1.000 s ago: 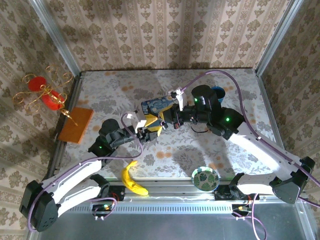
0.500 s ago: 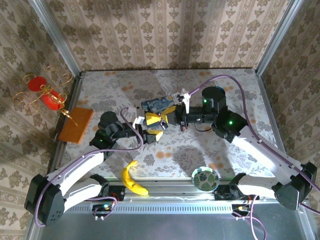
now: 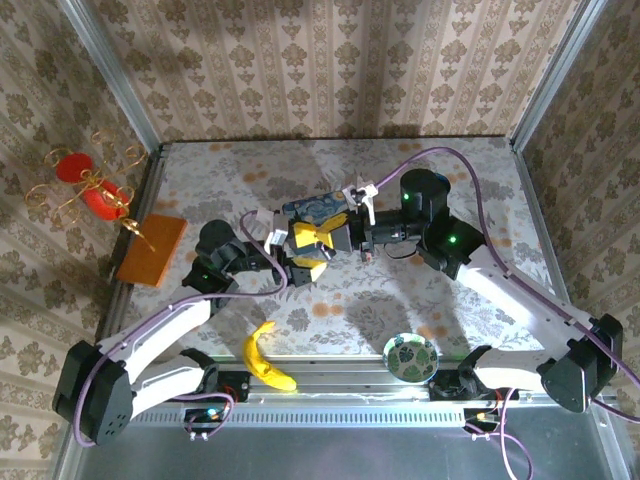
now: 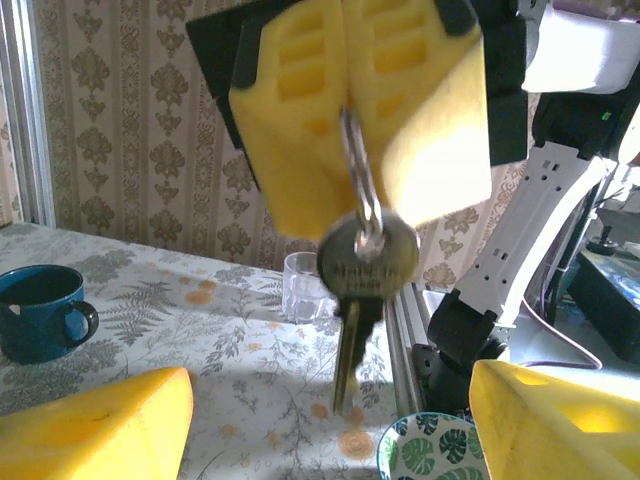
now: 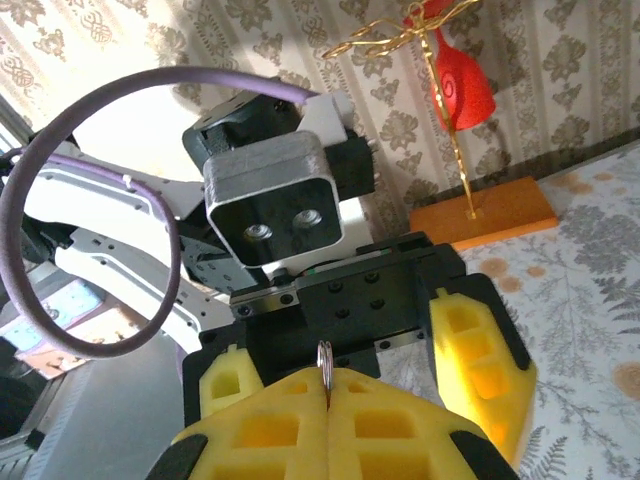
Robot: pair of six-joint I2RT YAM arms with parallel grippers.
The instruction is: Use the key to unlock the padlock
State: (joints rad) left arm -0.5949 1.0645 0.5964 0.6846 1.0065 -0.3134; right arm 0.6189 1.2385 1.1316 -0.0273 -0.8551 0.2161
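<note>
key point(image 4: 366, 262) dangled blade-down from its ring point(image 4: 357, 165), which the right claw point(image 4: 350, 120) held clenched between its yellow pads, above the counter point(image 4: 150, 320). its long axis ran near vertical, straight ahead of the left claw point(image 4: 330, 430), whose fingers point(image 4: 95, 430) stood released and spread to either side below the blade. it looked a small dull-metal key: rounded head, blurred stamping, slim blade. left arm seemed best placed to take it.

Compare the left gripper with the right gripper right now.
The right gripper is shut, yellow pads pressed together; the left gripper stands open, fingers wide apart. The right gripper pinches the key ring, key dangling; the left gripper holds nothing. Both have yellow fingers and face each other.
</note>
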